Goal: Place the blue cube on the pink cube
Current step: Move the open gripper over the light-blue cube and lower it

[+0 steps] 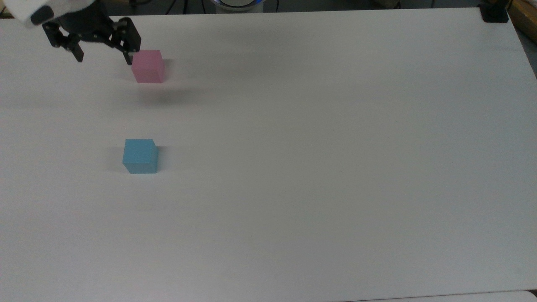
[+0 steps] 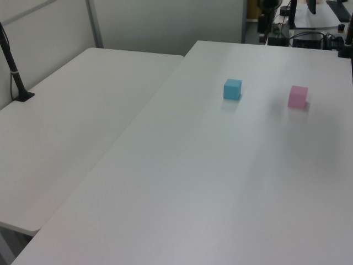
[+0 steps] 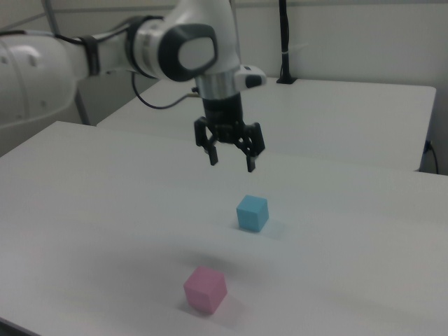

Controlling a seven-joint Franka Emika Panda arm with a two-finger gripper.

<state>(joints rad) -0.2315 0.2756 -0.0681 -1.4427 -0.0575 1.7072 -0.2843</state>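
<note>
Nearest in the right view, the pink cube [image 3: 205, 288] sits flat on the white desk [image 3: 364, 266], with the blue cube [image 3: 252, 213] a little farther back and to the right view's right, the two well apart and neither touching anything but the desk. High above the space between the two cubes hangs the gripper [image 3: 232, 161], pointing straight down, its black jaws spread wide with nothing between them; it is clear of the desk and casts a soft shadow between the cubes. Behind it the white arm [image 3: 105, 52] reaches in from the right view's left, and a second desk [image 3: 350, 112] stands farther back with a black pole [image 3: 284, 42] rising from it. Seen in the top view, the blue cube [image 1: 140, 156] lies toward the top view's left, nearer the bottom, and the pink cube [image 1: 147, 66] lies farther up; the gripper [image 1: 102, 58] appears at the top view's upper left, one fingertip overlapping the pink cube's edge in the frame, though the right view shows it high above. Across the left view, the blue cube [image 2: 232, 89] sits to the left view's left of the pink cube [image 2: 298, 96], both on the far part of the desk [image 2: 209, 182].
</note>
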